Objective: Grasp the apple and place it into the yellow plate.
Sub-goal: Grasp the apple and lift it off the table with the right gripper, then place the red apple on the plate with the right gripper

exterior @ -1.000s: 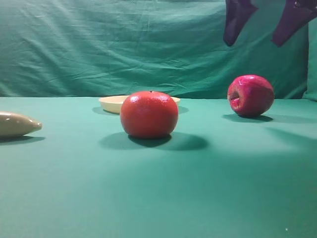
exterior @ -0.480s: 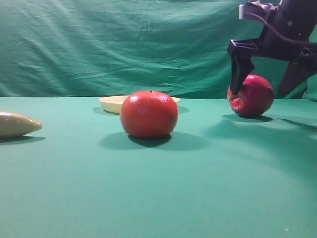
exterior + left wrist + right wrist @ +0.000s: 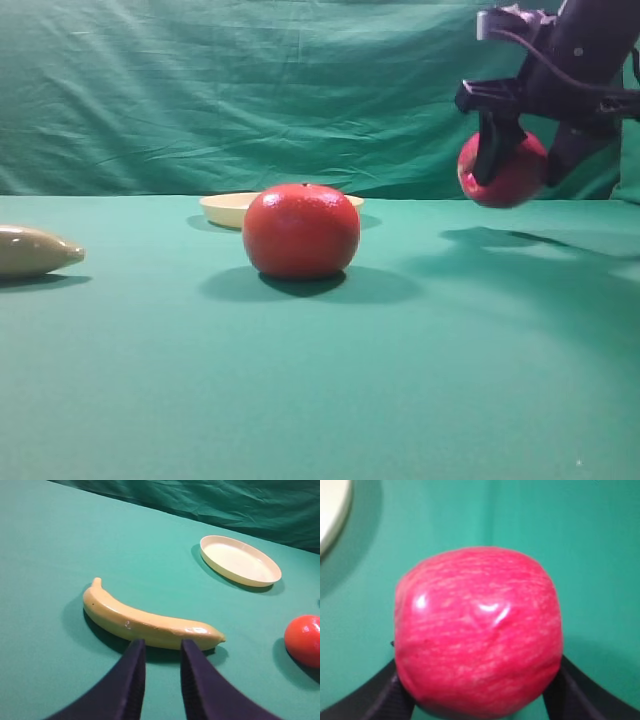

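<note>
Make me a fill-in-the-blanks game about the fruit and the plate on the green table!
1. The right tool holds the ____ above the green cloth.
2. The yellow plate has ____ fruits in it.
3. The long yellow fruit lying in front of the left tool is a ____.
4. In the exterior view, the orange-red fruit sits in front of the yellow ____.

Missing words: apple; no; banana; plate

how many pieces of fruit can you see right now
3. An apple held off the table in the right tool, a tomato mid-table in front of the plate, and a banana at the left. None looks hidden.
</note>
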Motion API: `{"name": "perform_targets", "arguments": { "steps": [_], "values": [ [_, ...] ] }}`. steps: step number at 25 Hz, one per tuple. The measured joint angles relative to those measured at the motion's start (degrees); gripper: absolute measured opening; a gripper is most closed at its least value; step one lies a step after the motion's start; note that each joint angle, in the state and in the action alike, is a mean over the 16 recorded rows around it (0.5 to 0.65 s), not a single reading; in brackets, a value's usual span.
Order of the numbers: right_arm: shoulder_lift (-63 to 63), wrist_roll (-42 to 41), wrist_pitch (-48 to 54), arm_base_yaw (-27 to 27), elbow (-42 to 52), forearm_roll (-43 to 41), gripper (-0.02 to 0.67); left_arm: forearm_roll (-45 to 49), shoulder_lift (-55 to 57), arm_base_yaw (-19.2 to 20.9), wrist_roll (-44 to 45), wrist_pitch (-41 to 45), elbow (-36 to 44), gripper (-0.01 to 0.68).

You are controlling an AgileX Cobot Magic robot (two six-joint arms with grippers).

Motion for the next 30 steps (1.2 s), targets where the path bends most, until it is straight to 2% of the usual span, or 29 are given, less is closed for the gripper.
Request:
{"name": "perform_targets", "arguments": {
  "steps": [10,20,23,26,30],
  "values": [
    [9.7,-5.2,-3.5,8.5,-9.9,0.0,0.446,0.0,0.0,0.0,0.0,0.0,0.0,0.157],
    [13.6,-8.0,-5.9,9.9,-12.9,-0.3,0.573,0.0,0.0,0.0,0.0,0.0,0.0,0.157],
    [12.2,-8.7,-4.9,9.9,-13.2,-0.4,0.588,0.0,0.0,0.0,0.0,0.0,0.0,0.157],
    [9.9,-9.3,-2.5,9.9,-13.4,-0.6,0.557,0.0,0.0,0.0,0.0,0.0,0.0,0.157],
    [5.3,-9.6,3.2,9.9,-13.6,-0.8,0.416,0.0,0.0,0.0,0.0,0.0,0.0,0.157]
  ]
}}
